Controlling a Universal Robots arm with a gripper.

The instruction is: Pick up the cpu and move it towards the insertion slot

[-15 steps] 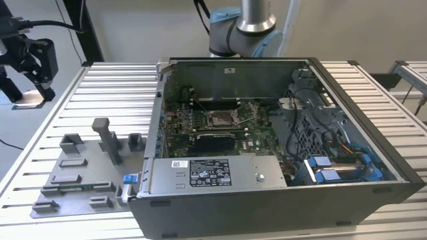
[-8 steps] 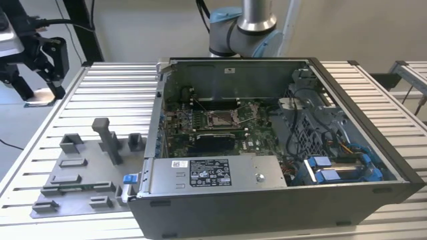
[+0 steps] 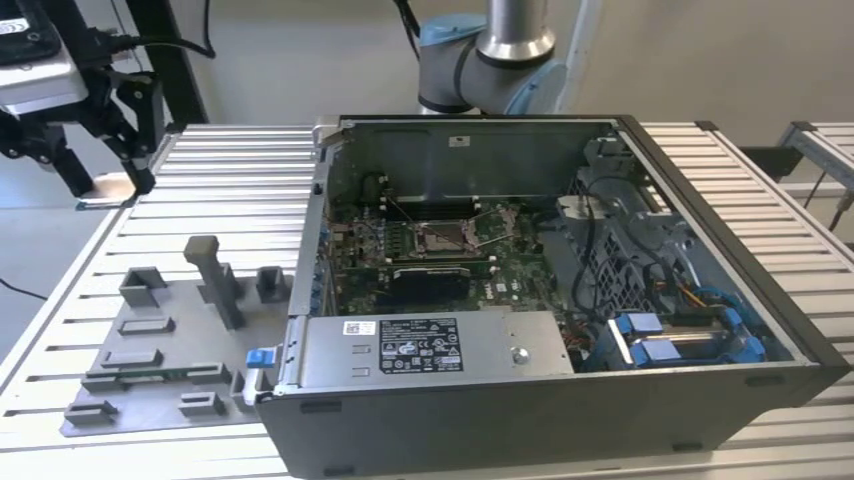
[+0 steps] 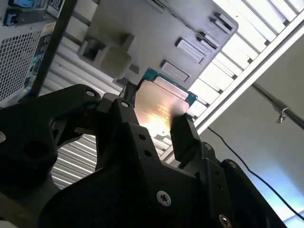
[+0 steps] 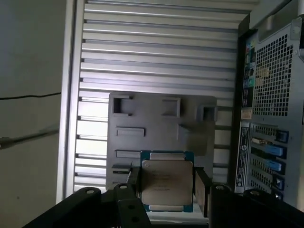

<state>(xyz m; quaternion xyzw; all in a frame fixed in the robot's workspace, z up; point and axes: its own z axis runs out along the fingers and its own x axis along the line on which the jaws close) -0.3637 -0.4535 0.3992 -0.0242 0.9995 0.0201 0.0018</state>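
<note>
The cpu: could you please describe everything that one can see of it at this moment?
The cpu is a thin, flat square chip. Its broad face is a silver-grey metal plate with a dull shine, and a narrow teal-green border runs around it. It is clamped between the two black fingers of the gripper, one on each of two opposite edges. Nothing else appears to touch it. In the first wrist view it is held clear of the grey fixture plate beyond it.
</note>
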